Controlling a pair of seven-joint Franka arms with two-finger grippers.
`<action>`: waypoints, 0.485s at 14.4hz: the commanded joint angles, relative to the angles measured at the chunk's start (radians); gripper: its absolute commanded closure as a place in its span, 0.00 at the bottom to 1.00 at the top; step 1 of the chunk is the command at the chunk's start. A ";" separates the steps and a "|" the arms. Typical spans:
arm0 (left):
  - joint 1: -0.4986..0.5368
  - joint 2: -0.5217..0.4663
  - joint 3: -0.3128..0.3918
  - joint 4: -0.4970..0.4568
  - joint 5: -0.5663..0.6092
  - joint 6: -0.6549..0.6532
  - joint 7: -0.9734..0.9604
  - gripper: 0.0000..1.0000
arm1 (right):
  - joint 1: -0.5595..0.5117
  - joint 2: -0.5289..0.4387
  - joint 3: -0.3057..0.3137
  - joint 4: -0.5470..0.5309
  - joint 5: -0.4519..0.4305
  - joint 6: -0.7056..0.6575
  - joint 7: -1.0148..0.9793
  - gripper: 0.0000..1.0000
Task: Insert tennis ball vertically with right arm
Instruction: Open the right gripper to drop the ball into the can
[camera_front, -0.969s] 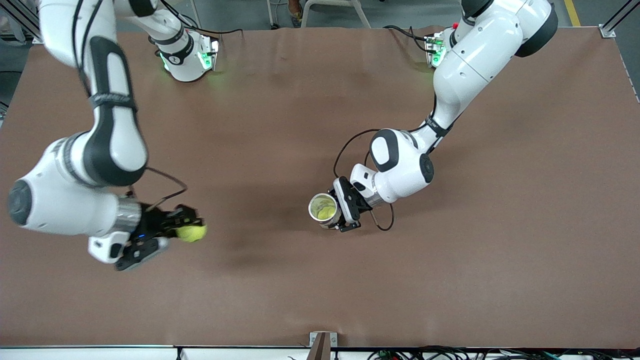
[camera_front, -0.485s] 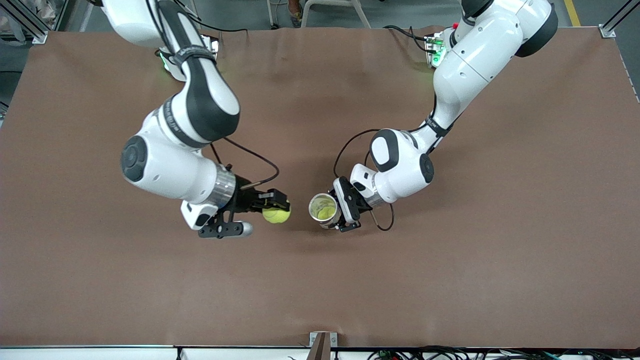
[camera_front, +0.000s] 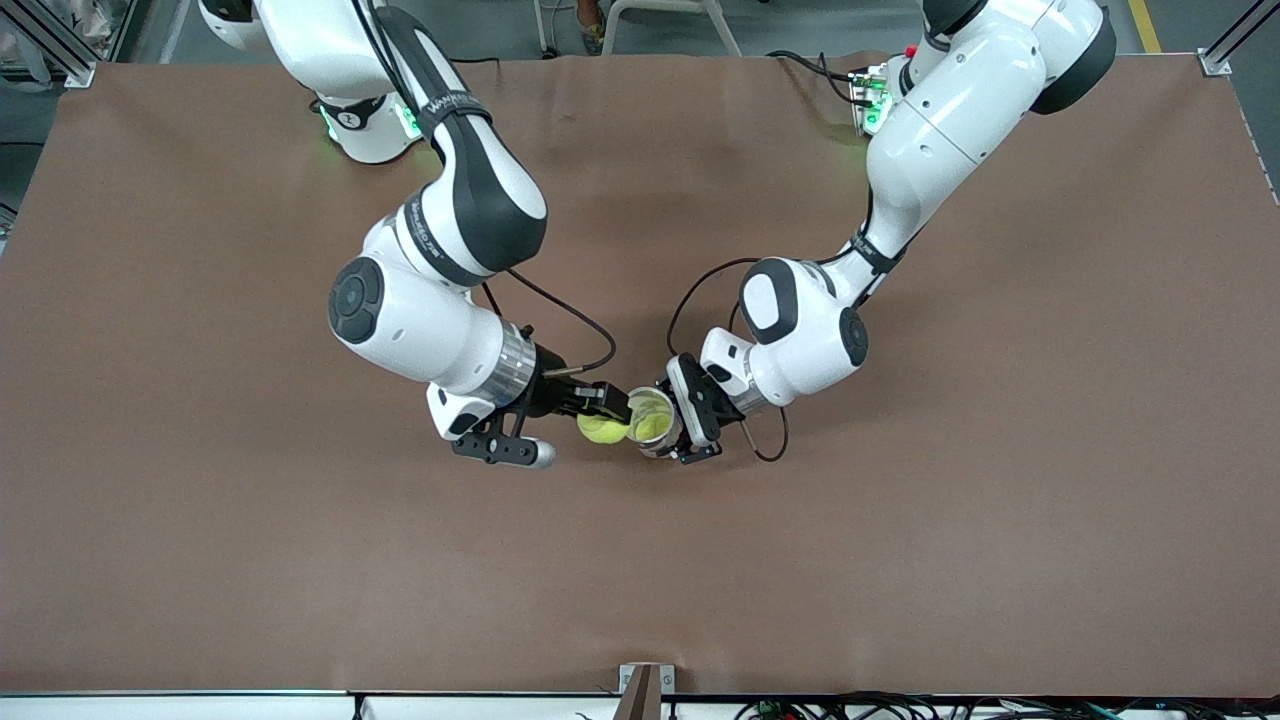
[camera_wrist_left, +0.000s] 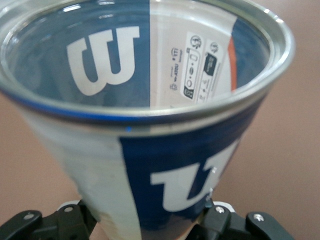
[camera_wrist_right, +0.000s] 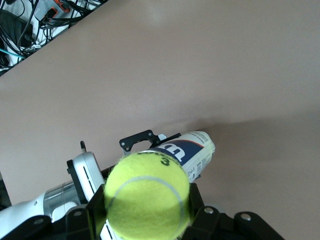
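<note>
My right gripper (camera_front: 603, 422) is shut on a yellow tennis ball (camera_front: 602, 430) and holds it at the rim of the can, on the side toward the right arm's end of the table. In the right wrist view the ball (camera_wrist_right: 147, 195) sits between the fingers (camera_wrist_right: 77, 220), with the can (camera_wrist_right: 187, 150) just past it. My left gripper (camera_front: 668, 428) is shut on the upright blue-and-white Wilson can (camera_front: 650, 418), open mouth up. Yellow shows inside the can. In the left wrist view the can (camera_wrist_left: 150, 125) fills the picture above the fingers (camera_wrist_left: 220, 222).
The brown table (camera_front: 900, 560) is bare around the two grippers. A black cable (camera_front: 765, 450) loops beside the left wrist. The arm bases (camera_front: 370, 120) stand along the table edge farthest from the front camera.
My right arm has swung the tennis ball from the right arm's end of the table across to the can's rim. The left arm and can have not moved.
</note>
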 joint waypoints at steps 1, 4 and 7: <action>-0.002 0.021 -0.003 0.004 -0.026 0.015 0.031 0.24 | -0.002 0.018 0.014 0.014 0.040 0.028 0.042 0.72; -0.002 0.021 -0.003 0.003 -0.026 0.015 0.032 0.24 | 0.000 0.026 0.028 0.014 0.040 0.049 0.058 0.71; -0.002 0.021 -0.003 0.003 -0.026 0.015 0.031 0.24 | 0.012 0.034 0.030 0.014 0.040 0.049 0.083 0.69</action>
